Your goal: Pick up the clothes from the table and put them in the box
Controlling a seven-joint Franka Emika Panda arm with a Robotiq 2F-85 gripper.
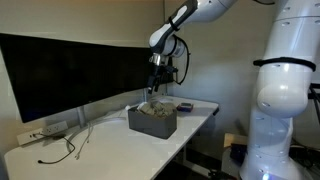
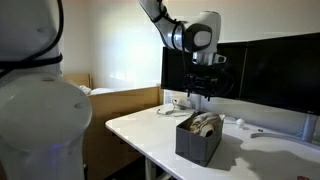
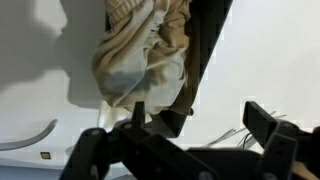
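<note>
Here, table (image 1: 110, 147): long, white, flat-topped.
monitor (image 1: 70, 70): wide, black, standing along the back edge.
box (image 2: 197, 142): dark grey, upright near one end of table, in front of monitor; holding both clothes (image 3: 140, 55).
clothes: cream and tan, bunched together inside box, poking just above rim.
gripper (image 2: 200, 95): hanging right above box, jaws spread wide, gripping nothing, clear of clothes.

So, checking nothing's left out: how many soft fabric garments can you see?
2: a cream garment and a tan-khaki garment, both lying in the dark grey rectangular box. Others may be hidden underneath.
</note>
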